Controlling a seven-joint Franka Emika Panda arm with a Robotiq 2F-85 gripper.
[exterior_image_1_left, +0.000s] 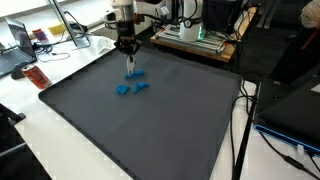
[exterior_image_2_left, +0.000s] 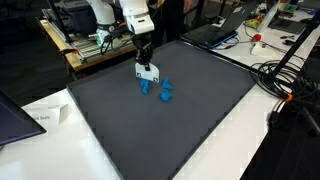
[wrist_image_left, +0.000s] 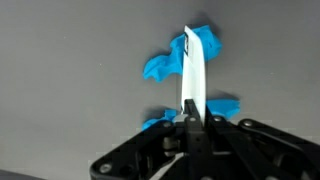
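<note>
My gripper (wrist_image_left: 190, 120) is shut on a thin white flat piece (wrist_image_left: 190, 65), seen edge-on in the wrist view and hanging from the fingers. In both exterior views the gripper (exterior_image_1_left: 128, 48) (exterior_image_2_left: 145, 56) holds the white piece (exterior_image_1_left: 130, 66) (exterior_image_2_left: 147, 71) upright over a dark grey mat (exterior_image_1_left: 150, 130) (exterior_image_2_left: 190, 130). The piece's lower end is at or just above a small cluster of bright blue shapes (exterior_image_1_left: 132, 86) (exterior_image_2_left: 163, 92) (wrist_image_left: 160, 68) lying on the mat. I cannot tell whether it touches them.
The mat lies on a white table (exterior_image_1_left: 40, 140). A laptop (exterior_image_1_left: 18, 50) and a red item (exterior_image_1_left: 36, 76) sit near one corner. Cables (exterior_image_2_left: 285, 85) run beside the mat, a paper sheet (exterior_image_2_left: 45, 118) lies on the table, and electronic gear (exterior_image_1_left: 195, 35) stands behind.
</note>
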